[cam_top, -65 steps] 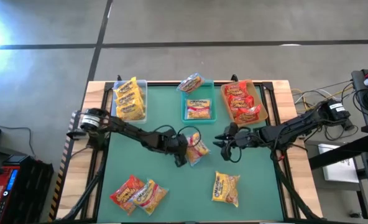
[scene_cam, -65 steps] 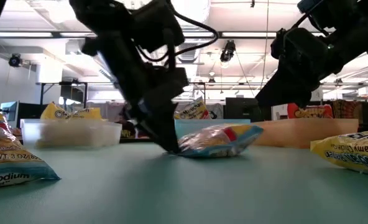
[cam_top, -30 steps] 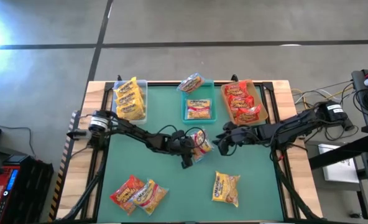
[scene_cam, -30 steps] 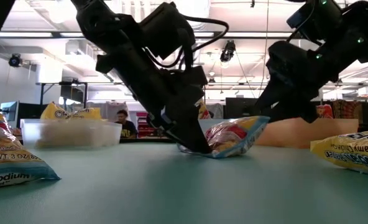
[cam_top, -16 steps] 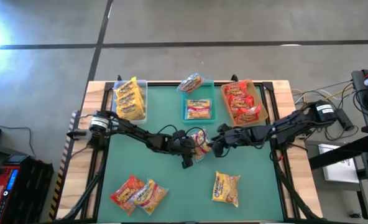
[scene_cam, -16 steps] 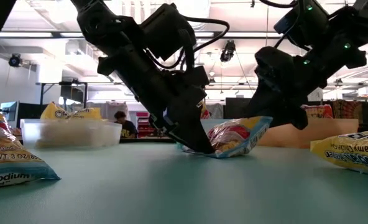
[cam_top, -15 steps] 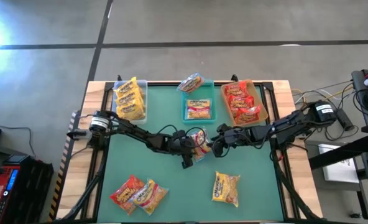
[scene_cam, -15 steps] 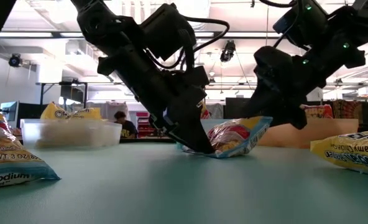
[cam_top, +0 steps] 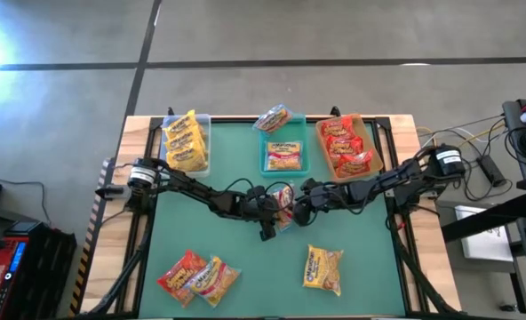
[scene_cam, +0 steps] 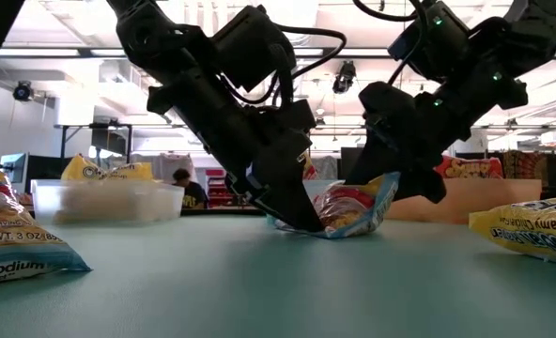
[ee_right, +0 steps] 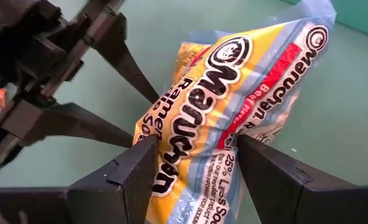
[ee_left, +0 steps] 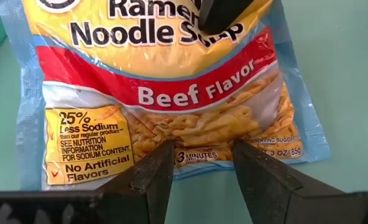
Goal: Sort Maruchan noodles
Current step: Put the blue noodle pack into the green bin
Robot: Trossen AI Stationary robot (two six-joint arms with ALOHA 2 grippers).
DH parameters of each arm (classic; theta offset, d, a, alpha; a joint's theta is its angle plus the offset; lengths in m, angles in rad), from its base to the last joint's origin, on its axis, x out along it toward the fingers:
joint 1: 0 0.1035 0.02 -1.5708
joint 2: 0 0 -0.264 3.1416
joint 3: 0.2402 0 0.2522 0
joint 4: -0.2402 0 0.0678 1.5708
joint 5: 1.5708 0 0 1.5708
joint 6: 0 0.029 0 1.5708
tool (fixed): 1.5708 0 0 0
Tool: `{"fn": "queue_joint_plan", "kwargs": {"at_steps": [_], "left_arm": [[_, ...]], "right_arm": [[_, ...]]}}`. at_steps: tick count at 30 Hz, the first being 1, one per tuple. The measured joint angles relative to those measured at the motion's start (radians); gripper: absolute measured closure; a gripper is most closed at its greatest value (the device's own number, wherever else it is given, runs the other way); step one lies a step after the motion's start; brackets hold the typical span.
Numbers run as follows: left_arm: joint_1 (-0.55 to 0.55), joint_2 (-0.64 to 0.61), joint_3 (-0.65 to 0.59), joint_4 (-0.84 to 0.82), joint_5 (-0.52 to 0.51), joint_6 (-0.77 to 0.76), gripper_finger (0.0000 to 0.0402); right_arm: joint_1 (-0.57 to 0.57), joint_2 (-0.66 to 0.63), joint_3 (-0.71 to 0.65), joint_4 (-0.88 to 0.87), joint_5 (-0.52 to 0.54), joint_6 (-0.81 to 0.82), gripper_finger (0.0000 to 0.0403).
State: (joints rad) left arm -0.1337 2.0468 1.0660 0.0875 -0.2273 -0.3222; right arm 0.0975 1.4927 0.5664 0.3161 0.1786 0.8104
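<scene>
A Maruchan beef noodle packet, blue-edged with a yellow and red label, sits mid-table. It is tilted: its left end is on the mat and its right end is raised. My left gripper is open at the low end. My right gripper is open too, reaching in from the table's right, with a finger on either side of the raised end. My left gripper's two spread fingertips lie on the packet's bottom edge, slanting down from the table's left. That edge stays on the mat while the packet's far end tips up. My right gripper straddles the raised end; whether its fingers touch it I cannot tell.
At the far edge stand a clear bin with yellow packets, a teal bin with one packet, and a tan bin with red packets. Another packet lies behind the teal bin. Loose packets lie near left and near right.
My right gripper has moved toward the table's left and slightly down, closing in on the packet until its fingers stand around the raised end. The packet stays tilted.
</scene>
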Motion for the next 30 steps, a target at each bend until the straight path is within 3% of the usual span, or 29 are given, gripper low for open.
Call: {"fn": "queue_joint_plan", "kwargs": {"at_steps": [12, 25, 30], "left_arm": [[0.003, 0.000, -0.002, 0.007, -0.028, 0.008, 0.0249], [0.003, 0.001, -0.003, 0.043, -0.046, 0.003, 0.0249], [0.003, -0.012, -0.003, 0.048, -0.049, -0.021, 0.0249]], "right_arm": [[0.000, 0.033, 0.003, 0.030, -0.001, 0.000, 0.0194], [0.000, 0.033, 0.003, 0.033, -0.004, -0.012, 0.0267], [-0.001, 0.033, 0.003, 0.033, -0.019, -0.025, 0.0277]]}}
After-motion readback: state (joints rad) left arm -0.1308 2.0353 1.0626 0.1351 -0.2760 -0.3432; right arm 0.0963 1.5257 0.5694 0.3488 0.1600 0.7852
